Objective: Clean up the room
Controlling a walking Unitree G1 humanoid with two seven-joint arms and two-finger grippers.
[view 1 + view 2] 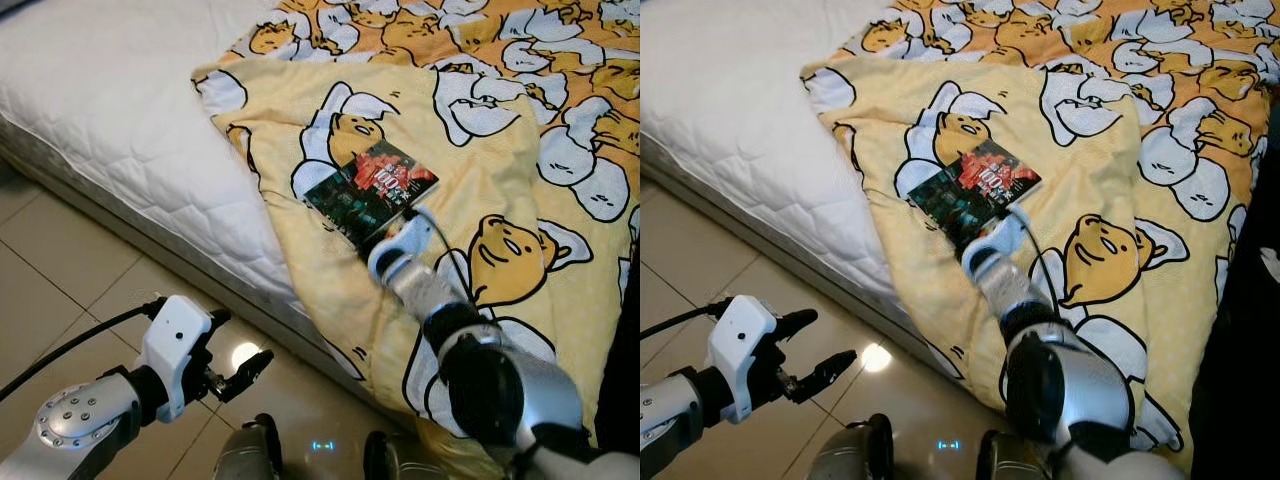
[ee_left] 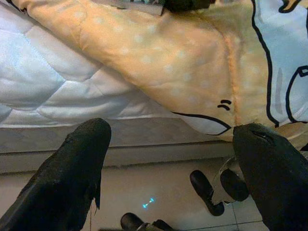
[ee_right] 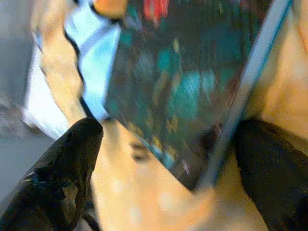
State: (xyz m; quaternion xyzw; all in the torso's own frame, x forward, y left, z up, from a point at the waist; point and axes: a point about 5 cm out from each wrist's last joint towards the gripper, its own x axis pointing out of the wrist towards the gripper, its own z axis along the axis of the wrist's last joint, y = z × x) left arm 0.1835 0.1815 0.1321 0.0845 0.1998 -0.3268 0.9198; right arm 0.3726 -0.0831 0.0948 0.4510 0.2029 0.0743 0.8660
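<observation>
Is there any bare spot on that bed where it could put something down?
Yes: the white quilted mattress lies bare left of the yellow blanket, up to the bed's edge. The blanket is rumpled and holds the book, with the right gripper at its near corner. The left gripper hangs over tiled floor.

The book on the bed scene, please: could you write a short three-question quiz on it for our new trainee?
1. True or false: the book lies on the yellow cartoon blanket.
2. Which gripper is at the book's corner? A) left gripper B) right gripper
3. Fill in: the left gripper hovers over the tiled ___, beside the white mattress.

Key
1. True. The book rests flat on the blanket, which is spread over the mattress.
2. B. The right wrist view shows its fingers spread on either side of the book's corner, not closed on it.
3. Floor. Its fingers are open and hold nothing.
</observation>
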